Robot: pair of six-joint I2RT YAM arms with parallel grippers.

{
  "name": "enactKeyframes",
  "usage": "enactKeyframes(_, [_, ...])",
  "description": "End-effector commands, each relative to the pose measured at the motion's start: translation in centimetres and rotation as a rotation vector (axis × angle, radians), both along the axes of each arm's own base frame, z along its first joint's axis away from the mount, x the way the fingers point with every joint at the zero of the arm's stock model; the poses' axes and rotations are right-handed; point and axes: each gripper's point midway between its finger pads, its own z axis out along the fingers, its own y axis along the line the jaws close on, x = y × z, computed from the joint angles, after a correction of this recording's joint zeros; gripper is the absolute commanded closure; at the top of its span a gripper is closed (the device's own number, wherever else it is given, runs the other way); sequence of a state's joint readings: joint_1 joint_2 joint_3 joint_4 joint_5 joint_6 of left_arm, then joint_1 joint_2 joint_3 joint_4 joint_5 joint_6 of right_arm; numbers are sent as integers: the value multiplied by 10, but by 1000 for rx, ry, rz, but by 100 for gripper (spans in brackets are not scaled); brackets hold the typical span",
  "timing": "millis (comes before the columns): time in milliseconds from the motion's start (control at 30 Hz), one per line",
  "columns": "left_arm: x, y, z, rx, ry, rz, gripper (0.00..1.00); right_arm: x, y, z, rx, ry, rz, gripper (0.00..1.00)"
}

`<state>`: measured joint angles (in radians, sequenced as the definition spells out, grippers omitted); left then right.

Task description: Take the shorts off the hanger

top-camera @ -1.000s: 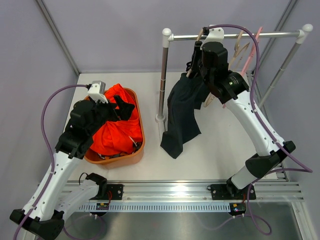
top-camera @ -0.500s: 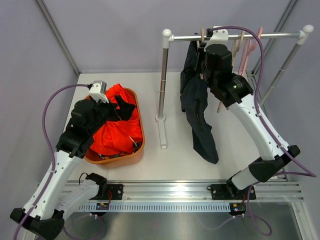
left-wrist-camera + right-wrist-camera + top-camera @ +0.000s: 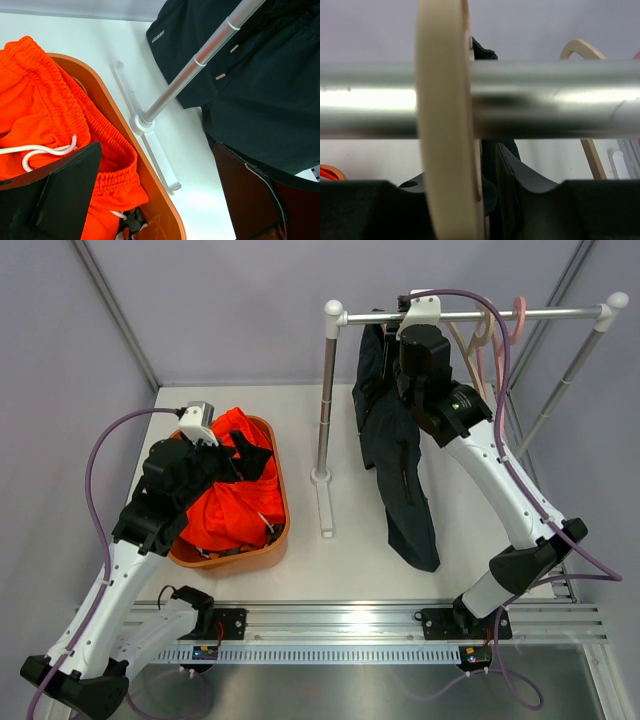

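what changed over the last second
The dark navy fabric shorts swung right, away from the rack's upright post, and now hang straight below the rail. The right gripper stayed at the rail; the left gripper and bright orange shorts in the brown basket did not move.

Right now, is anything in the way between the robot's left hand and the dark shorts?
Yes. The rack's upright metal pole stands between the left gripper, over the basket, and the dark shorts hanging from the rail.

navy shorts [image 3: 400, 470]: you swung them right, off the rack post [image 3: 325, 400]; hem now lower centre-right.
right gripper [image 3: 405, 325]: you kept it at the rail [image 3: 560, 312].
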<state>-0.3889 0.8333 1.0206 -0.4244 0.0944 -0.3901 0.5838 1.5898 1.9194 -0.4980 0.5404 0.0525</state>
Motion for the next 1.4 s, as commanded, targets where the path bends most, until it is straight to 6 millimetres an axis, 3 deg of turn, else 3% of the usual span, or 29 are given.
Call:
enactKeyframes(0, [1,-4,7,-4,-37,-26,1,8,3,19,14,-64,-5,62])
enactKeyframes(133, [1,-3,7,-3,-40,-23,1,10,4,18,14,-72,-6,62])
enactKeyframes(233, [0,-3,7,-4,-41,-23,1,10,3,19,13,-77,-7,69])
enactKeyframes(400, [1,-4,6,-3,-37,-26,1,0,-2,34,26,-99,-5,100])
enactKeyframes(700, [1,-5,7,-7,-40,-35,1,-43,-21,81,90,-178,44,100])
enactKeyframes(900, [-1,-9,10,-16,-50,-54,1,-70,-35,100,118,-216,63,100])
enactKeyframes(1100, [-2,-12,14,-24,-62,-77,1,-91,-40,89,131,-143,99,100])
enactKeyframes(1367, [-10,-27,33,-71,-103,-169,1,-141,-47,33,127,80,185,100])
